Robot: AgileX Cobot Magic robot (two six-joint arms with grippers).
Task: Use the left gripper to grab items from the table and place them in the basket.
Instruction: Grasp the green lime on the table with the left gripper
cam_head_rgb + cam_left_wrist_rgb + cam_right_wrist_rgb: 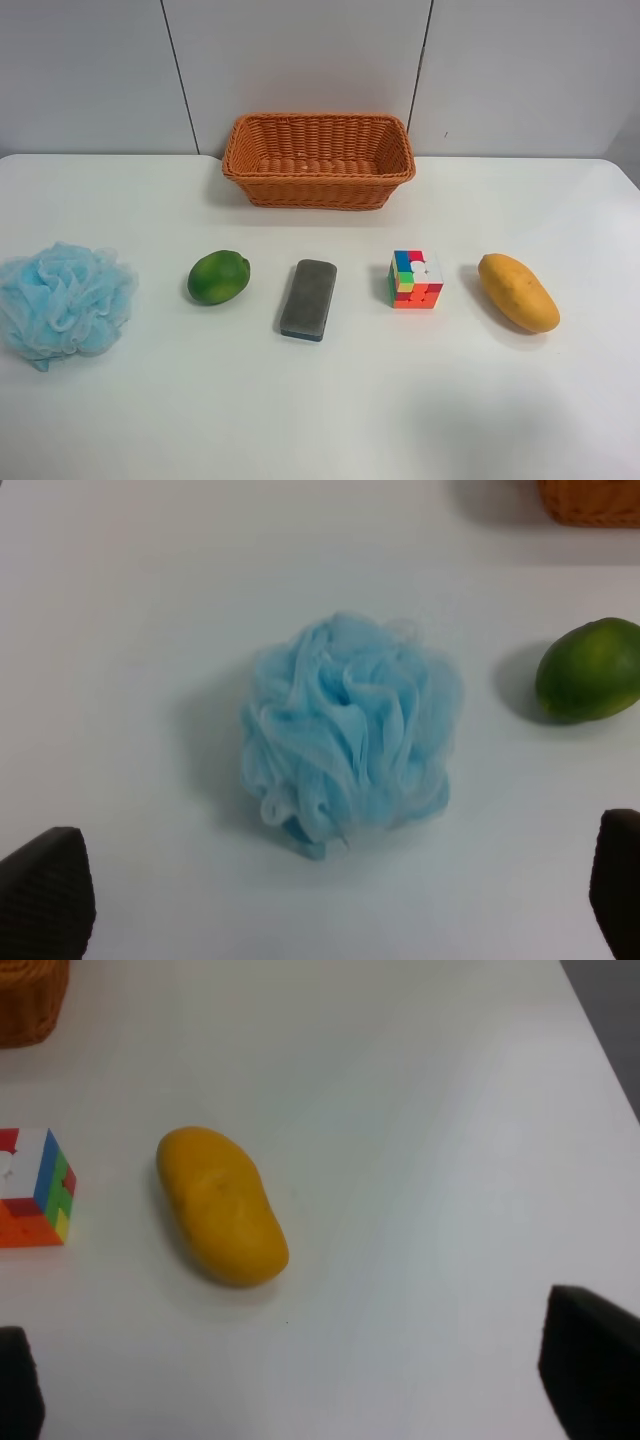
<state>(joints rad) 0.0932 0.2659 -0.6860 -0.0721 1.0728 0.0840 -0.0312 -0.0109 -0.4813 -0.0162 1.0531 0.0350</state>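
Note:
Five items lie in a row on the white table (320, 420): a light-blue bath pouf (62, 298), a green mango-like fruit (218, 277), a grey sponge block (308, 298), a multicoloured puzzle cube (416, 279) and a yellow-orange mango (517, 291). The empty wicker basket (318, 190) stands behind them. No arm shows in the exterior high view. My left gripper (330, 895) is open and empty, hovering above and short of the pouf (348, 730), with the green fruit (589, 670) beside it. My right gripper (305, 1375) is open and empty, near the mango (220, 1205) and cube (35, 1188).
A grey panelled wall rises behind the table. The table's right edge (600, 1050) runs close to the mango side. A basket corner (590, 502) shows in the left wrist view, and another (30, 1000) in the right wrist view.

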